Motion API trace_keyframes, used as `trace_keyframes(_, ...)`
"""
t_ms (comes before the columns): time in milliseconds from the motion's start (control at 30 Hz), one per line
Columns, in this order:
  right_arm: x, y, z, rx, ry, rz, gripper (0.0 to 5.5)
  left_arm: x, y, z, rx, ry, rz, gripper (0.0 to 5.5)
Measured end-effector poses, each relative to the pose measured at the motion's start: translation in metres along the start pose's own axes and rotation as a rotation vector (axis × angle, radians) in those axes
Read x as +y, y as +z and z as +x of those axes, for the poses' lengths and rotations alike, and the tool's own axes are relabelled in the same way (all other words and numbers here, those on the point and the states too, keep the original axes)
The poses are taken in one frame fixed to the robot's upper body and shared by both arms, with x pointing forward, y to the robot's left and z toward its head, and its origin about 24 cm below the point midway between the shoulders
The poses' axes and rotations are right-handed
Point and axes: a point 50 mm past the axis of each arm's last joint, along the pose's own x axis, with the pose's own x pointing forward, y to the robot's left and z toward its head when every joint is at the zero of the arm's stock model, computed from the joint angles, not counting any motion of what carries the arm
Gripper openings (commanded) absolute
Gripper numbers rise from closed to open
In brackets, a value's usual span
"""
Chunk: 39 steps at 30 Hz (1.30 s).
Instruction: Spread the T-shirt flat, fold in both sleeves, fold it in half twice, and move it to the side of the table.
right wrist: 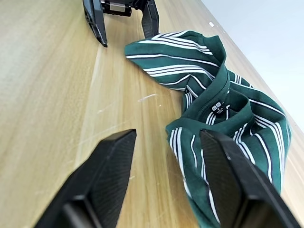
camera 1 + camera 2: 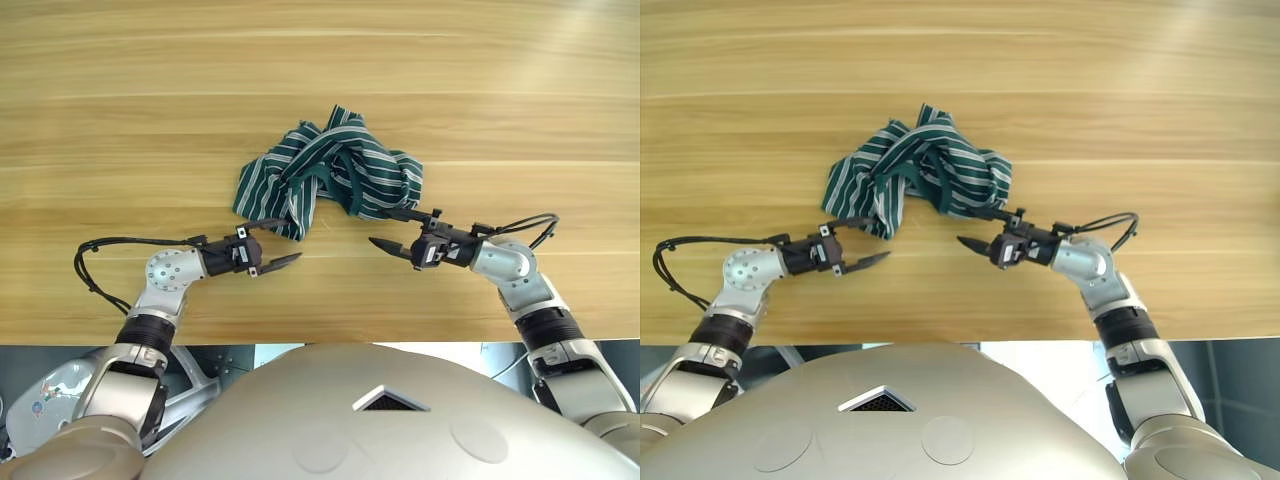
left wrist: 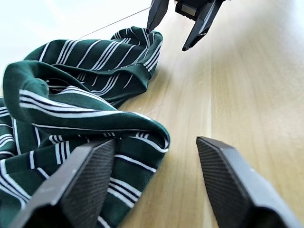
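Centre frame in the head view, a green, white-striped T-shirt (image 2: 330, 170) lies crumpled in a heap on the wooden table (image 2: 120, 70). Its long axis runs roughly left to right across the frame, with 1 fold trailing to a point at lower left. The collar (image 1: 209, 92) faces up in the right wrist view. At lower left of the heap, the left gripper (image 2: 288, 240) has its 2 fingers (image 3: 80, 185) spread and released, 1 of them at the cloth's lower-left corner. At lower right, the right gripper (image 2: 382, 227) is likewise released and grasps nothing, just beside the cloth's edge. Bare wood extends above the heap and to both sides. The table's near edge crosses the lower frame behind both wrists.
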Motion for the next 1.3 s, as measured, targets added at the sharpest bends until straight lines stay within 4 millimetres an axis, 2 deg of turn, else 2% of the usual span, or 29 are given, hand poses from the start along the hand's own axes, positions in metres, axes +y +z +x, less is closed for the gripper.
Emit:
trace_keyframes(500,-0.0004,0.0003,0.0042,-0.009,0.014,-0.003,2.48,0.0077,-0.0027,-0.0050,0.016,0.016,0.027,3.10)
trace_keyframes(1300,-0.0045,-0.0079,0.0100,0.025,0.020,-0.011,2.48,0.0077,-0.0049,-0.0061,0.012,0.052,0.034,3.10)
